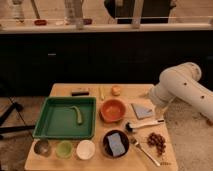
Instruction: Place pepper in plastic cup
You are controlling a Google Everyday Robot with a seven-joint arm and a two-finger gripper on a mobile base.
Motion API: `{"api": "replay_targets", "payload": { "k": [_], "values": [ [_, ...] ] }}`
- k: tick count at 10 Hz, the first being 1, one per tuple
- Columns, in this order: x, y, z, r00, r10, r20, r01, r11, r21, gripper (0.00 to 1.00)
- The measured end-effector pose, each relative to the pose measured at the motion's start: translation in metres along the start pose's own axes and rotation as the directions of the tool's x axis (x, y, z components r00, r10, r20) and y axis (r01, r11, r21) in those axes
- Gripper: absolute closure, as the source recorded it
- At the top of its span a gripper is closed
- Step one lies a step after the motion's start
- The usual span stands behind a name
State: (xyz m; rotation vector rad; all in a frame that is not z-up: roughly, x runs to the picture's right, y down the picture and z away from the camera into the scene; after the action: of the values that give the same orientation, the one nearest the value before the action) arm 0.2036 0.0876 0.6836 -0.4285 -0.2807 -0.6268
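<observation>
My claw [156, 98] hangs at the end of my white arm, well to the right of the green tray [49, 126], above the far right part of the bench [131, 91]. It is released and grasps nothing. The pepper [77, 114] lies inside the tray, right of its middle, stem end toward the back. The plastic cup [64, 149] stands just in front of the tray's near edge, between a metal cup [42, 147] and a white cup [85, 149]. An orange bowl [113, 110] sits just right of the tray.
</observation>
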Motion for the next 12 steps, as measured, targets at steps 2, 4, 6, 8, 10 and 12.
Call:
{"api": "replay_targets", "payload": {
  "k": [2,4,6,8,10,12],
  "values": [
    [-0.010,-0.006,0.003,0.991,-0.130,-0.013,0.129,0.991,-0.016,0.20],
    [-0.013,-0.007,0.004,0.987,-0.162,-0.014,0.161,0.987,-0.019,0.20],
    [-0.013,-0.007,0.004,0.987,-0.161,-0.014,0.161,0.987,-0.019,0.20],
    [-0.014,-0.007,0.004,0.987,-0.162,-0.013,0.162,0.987,-0.018,0.20],
    [-0.019,-0.012,0.006,0.978,-0.210,-0.012,0.210,0.978,-0.002,0.20],
    [-0.038,-0.028,0.012,0.958,-0.285,-0.012,0.285,0.958,0.015,0.20]
  ]
}}
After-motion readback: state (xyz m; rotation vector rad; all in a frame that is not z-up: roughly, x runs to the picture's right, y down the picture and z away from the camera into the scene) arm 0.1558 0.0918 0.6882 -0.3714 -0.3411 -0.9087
